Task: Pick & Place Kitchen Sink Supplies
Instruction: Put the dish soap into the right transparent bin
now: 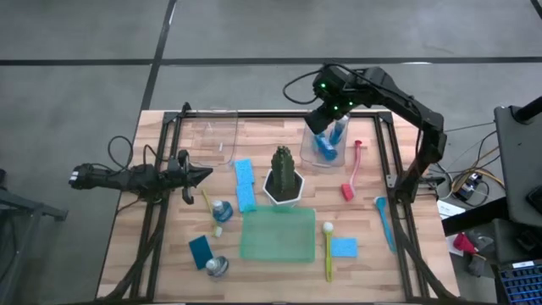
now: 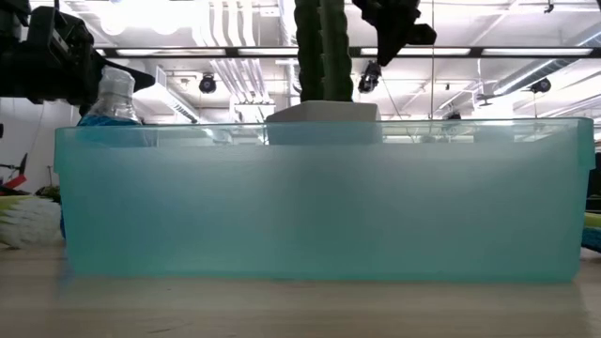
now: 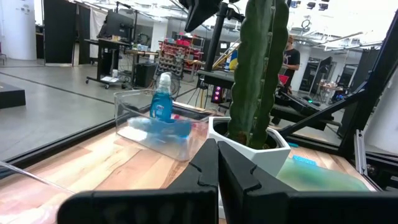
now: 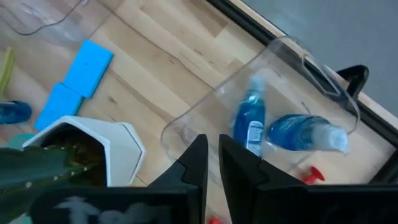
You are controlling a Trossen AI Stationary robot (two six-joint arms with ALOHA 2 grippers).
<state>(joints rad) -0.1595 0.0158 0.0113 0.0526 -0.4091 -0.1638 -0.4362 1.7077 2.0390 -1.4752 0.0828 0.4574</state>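
The right gripper [image 1: 329,125] hangs above the clear bin [image 1: 306,152] at the far right of the tabletop [image 1: 423,263], beside the plant in its white pot [image 1: 284,178]. In the right wrist view its fingers [image 4: 194,163] stand nearly together with only a narrow slit between them, and nothing is held. Judged from this, a drop into the bin is complete and the arm stands between placements.

That bin holds two bottles of blue liquid: one upright [image 4: 250,124], one lying on its side [image 4: 306,132]. A second clear bin [image 1: 212,134] at the far left looks empty. The green tray [image 1: 276,235] near the front also appears to hold nothing.

The left gripper [image 1: 203,175] waits low over the left side of the tabletop, its fingers [image 3: 205,167] pressed shut on nothing.

Much still lies loose on the tabletop:
- two more bottles [image 1: 222,209], the other [image 1: 217,267] near the front left
- a light blue sponge pair [image 1: 245,183] left of the plant, a darker sponge [image 1: 201,249] and another sponge [image 1: 344,247] at the front
- a red brush [image 1: 352,174] just beside the filled bin
- a blue brush [image 1: 385,222] at the right
- a yellow brush [image 1: 328,247] by the tray, and another yellow brush [image 1: 208,207] near the left gripper

The next move likely calls for the right arm to open, travel to a nearby item such as the red brush, and line up along its thin handle.
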